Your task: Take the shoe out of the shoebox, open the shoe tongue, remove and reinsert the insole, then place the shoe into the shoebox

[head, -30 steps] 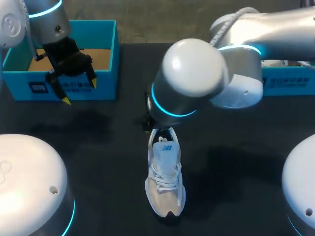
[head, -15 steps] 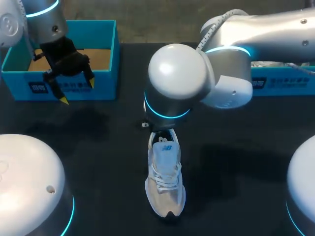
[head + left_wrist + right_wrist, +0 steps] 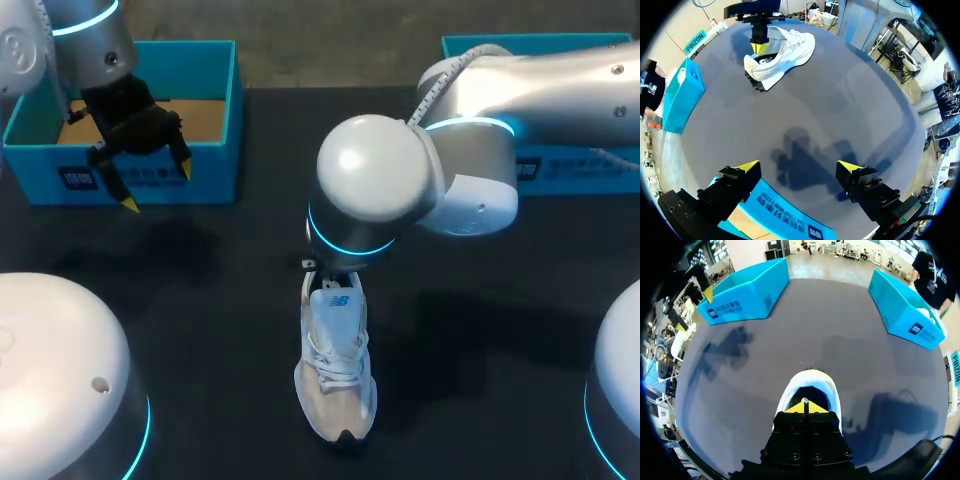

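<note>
Your right hand (image 3: 804, 406) is clenched: in its own wrist view the two yellow tips press flat against each other, and nothing shows between them. The tips sit right over the dark heel opening of the shoe (image 3: 826, 385). From the left wrist view they dip into that opening from above. In the head view your right arm's rounded wrist covers the hand and the heel end of the shoe.

The white shoe stands upright on its sole near the middle of the dark counter (image 3: 200, 300). In the head view its toe points to 6 o'clock and its heel to 12 o'clock, with the laces and the pale blue tongue facing up.

Your left hand (image 3: 159, 187) is released, its fingers spread wide and holding nothing. It hangs at the near wall of the open blue shoebox (image 3: 215, 120), which sits at about 10 o'clock from the shoe, well apart from it. In the left wrist view the printed front wall of the shoebox runs under and between the spread fingers, and you can see brown cardboard inside.

A second blue box (image 3: 570, 165) sits at about 2 o'clock from the shoe, partly behind your right arm.
</note>
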{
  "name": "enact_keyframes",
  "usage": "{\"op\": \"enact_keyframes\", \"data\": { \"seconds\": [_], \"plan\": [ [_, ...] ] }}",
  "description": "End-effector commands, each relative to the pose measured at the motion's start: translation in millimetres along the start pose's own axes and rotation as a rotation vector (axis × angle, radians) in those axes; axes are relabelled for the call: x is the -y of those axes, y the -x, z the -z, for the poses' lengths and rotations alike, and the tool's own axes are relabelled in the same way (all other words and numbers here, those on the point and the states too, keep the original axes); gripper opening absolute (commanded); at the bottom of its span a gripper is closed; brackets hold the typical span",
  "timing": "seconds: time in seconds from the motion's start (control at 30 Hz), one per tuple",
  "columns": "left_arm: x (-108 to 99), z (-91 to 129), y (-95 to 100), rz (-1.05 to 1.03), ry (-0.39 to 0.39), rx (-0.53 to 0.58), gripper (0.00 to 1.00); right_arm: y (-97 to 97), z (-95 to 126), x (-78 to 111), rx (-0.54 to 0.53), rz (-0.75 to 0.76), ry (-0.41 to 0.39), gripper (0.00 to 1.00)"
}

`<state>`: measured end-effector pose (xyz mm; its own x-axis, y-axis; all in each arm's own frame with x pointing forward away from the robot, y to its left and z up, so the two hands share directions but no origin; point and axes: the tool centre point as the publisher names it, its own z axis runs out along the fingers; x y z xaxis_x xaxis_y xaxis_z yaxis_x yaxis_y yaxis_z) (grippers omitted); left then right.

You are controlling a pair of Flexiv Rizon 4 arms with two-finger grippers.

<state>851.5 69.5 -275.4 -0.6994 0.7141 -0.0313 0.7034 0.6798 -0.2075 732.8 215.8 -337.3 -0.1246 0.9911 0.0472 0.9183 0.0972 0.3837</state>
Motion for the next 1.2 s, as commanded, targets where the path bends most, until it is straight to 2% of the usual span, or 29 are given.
{"op": "enact_keyframes", "data": {
  "seconds": [0.03, 0.23, 0.37, 0.7, 0.97, 1.07, 1.2],
  "plan": [
    [0, 0, -0.4, 0.0, 0.002, -0.002, 1.0, 2.8, -13, -2.4, -0.002, 0.003, -0.005, 0.0],
    [0, 0, -0.4, 0.0, 0.002, -0.002, 1.0, 2.5, -30, -8.0, 0.069, -0.004, -0.028, 0.0],
    [0, 0, -0.4, 0.0, 0.002, -0.002, 1.0, 3.9, -38, -9.0, 0.074, -0.002, -0.023, 0.0],
    [0, 0, -0.4, 0.0, 0.002, -0.002, 1.0, 10.9, -58, 2.0, 0.044, -0.008, -0.036, 0.0],
    [0, 0, -0.4, 0.0, 0.002, -0.002, 1.0, 13.1, -72, 14.3, 0.028, -0.015, -0.097, 0.0],
    [0, 0, -0.4, 0.0, 0.002, -0.002, 1.0, 12.7, -73, 16.0, 0.019, -0.018, -0.102, 0.0],
    [0, 0, -0.4, 0.0, 0.002, -0.002, 1.0, 5.6, -56, 14.9, 0.05, 0.001, -0.068, 0.0]
  ]
}}
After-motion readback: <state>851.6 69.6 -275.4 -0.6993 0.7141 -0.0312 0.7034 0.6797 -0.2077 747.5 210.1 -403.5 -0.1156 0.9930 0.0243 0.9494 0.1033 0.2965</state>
